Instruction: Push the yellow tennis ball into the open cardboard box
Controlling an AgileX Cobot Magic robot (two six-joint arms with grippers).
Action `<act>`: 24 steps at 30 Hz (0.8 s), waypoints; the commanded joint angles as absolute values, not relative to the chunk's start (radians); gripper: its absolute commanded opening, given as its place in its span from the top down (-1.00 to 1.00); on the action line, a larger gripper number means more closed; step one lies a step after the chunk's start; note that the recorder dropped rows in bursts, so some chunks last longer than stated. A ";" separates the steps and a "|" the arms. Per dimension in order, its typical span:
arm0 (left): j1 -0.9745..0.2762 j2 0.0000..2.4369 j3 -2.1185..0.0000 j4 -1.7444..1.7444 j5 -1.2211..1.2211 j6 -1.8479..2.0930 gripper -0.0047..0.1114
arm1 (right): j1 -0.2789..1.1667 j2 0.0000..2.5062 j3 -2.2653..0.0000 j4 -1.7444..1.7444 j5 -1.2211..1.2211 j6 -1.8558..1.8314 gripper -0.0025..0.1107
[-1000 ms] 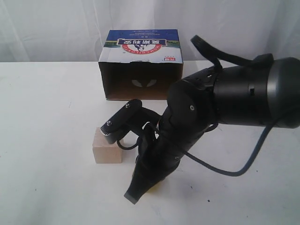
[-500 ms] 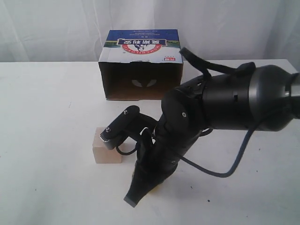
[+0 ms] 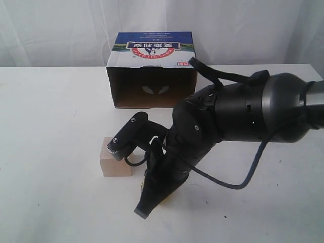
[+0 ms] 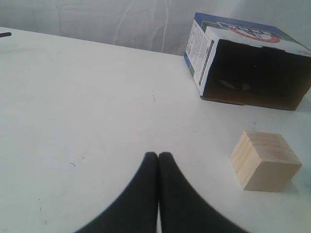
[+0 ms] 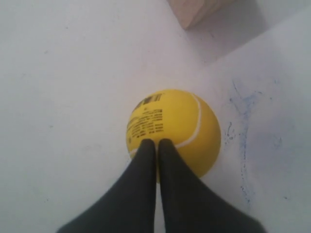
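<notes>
Your right gripper [image 5: 155, 143] pressed together, tips touching the yellow ball [image 5: 181, 121], wooden cube [image 3: 115, 163] near, cardboard box [image 3: 152, 81] at cube's 1 o'clock, left gripper [image 4: 158, 156] likewise pressed together.

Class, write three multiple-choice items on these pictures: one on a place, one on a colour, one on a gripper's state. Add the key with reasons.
1. Where is the pale wooden cube relative to the open brown cardboard box?
A. inside it
B. on the white table, apart from it
C. on top of it

2. What colour is the print on the yellow tennis ball?
A. black
B. red
C. green

3. How is the right gripper?
A. wide open
B. shut, tips at the ball
C. shut on the cube

Key:
1 B: bare table lies between them.
2 A: black lettering shows.
3 B: its fingers meet at the ball.
</notes>
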State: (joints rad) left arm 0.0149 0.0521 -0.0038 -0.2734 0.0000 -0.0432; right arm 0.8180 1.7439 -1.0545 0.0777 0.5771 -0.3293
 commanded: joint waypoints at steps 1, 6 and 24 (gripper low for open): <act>0.010 0.047 0.000 -0.276 0.000 -0.046 0.92 | 0.807 1.769 -1.063 0.066 0.559 -0.321 0.90; 0.010 0.047 0.000 -0.276 0.000 -0.046 0.92 | 0.790 1.787 -1.087 0.035 0.551 -0.303 0.90; 0.010 0.047 0.000 -0.276 0.000 -0.046 0.92 | 0.722 1.746 -1.279 -0.030 0.694 -0.245 0.90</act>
